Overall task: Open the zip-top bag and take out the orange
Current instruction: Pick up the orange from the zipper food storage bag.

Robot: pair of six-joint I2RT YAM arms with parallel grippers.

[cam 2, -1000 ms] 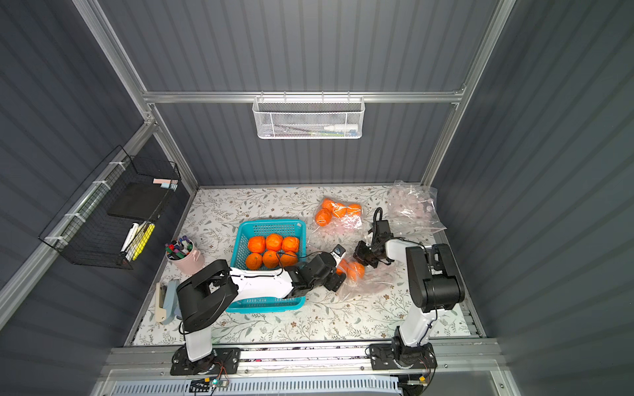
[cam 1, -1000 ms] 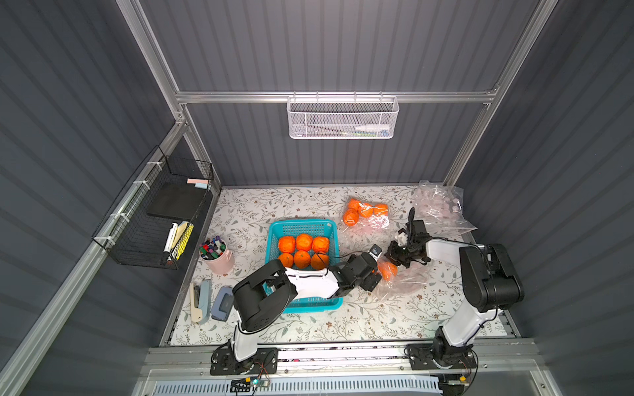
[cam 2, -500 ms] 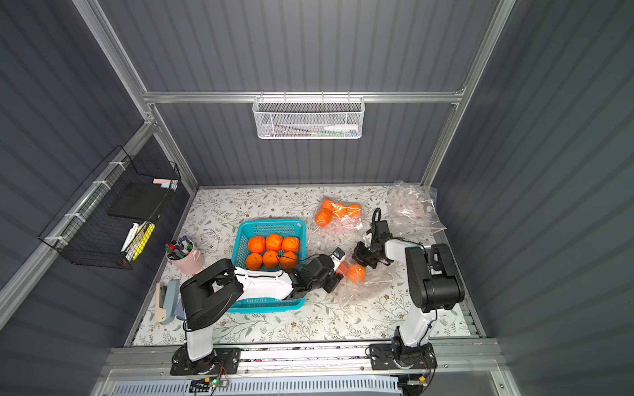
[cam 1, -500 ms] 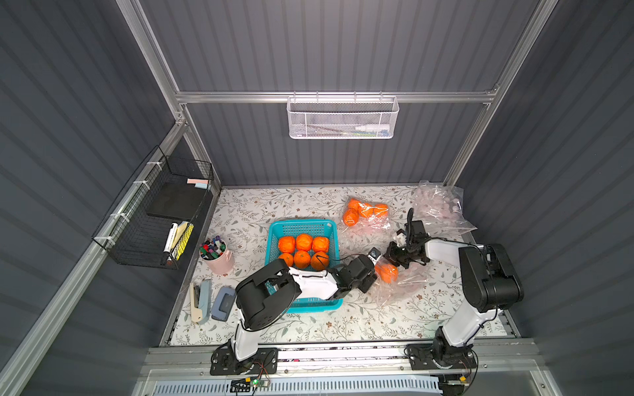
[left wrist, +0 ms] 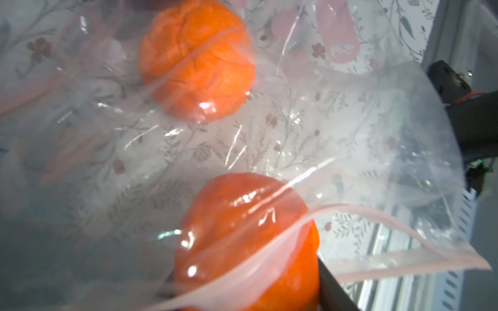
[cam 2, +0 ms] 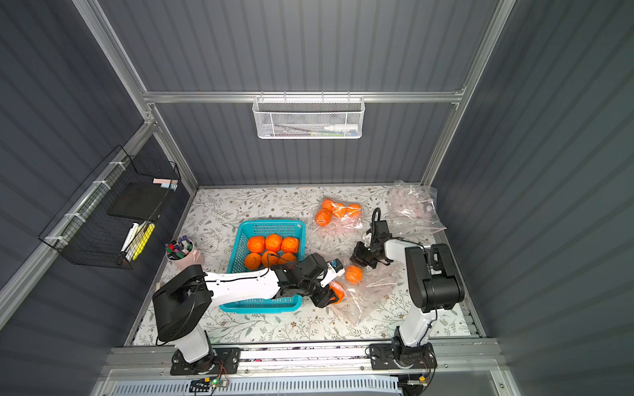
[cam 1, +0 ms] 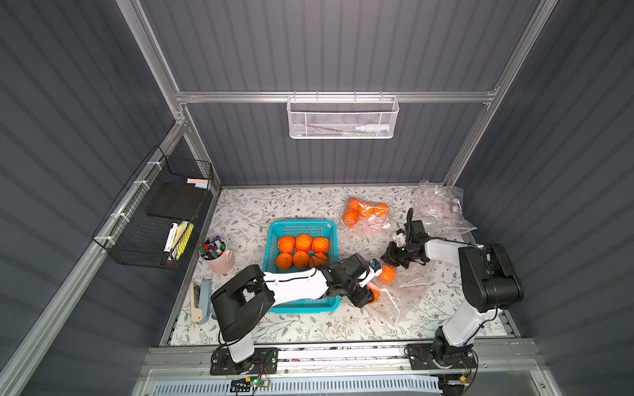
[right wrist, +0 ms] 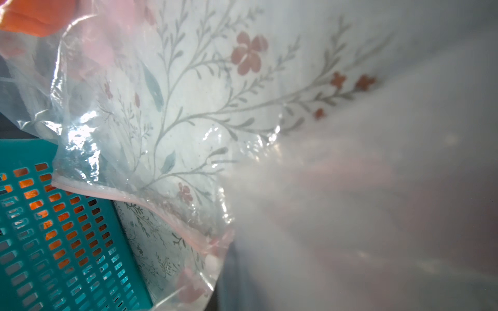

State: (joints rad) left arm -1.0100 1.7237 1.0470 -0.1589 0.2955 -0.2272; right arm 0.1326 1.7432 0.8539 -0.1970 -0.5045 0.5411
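Orange point(cam 1: 374, 294) is finally grabbed, I think. A second back my left gripper point(cam 1: 367, 299) was spread wide, and now it's closed partway around the fruit. That's right at the mouth of the zip-top bag point(cam 1: 408, 291), lower right of centre in both top views. The left wrist view shows film draped over it, so the pull-out could snag. My right gripper point(cam 1: 394, 256) is clamped tight on the bag's upper edge. A second orange point(cam 1: 387, 274) sits just above, with the teal basket point(cam 1: 302, 224) to the left.

On the floral worktop point(cam 1: 274, 205) were found a teal basket point(cam 1: 302, 225), a pink cup point(cam 1: 221, 263) and stapler point(cam 1: 205, 295) by the left edge, a bag of oranges point(cam 1: 365, 214) and crumpled clear bags point(cam 1: 439, 205) at the back, and the zip-top bag point(cam 1: 410, 291) beside the basket.
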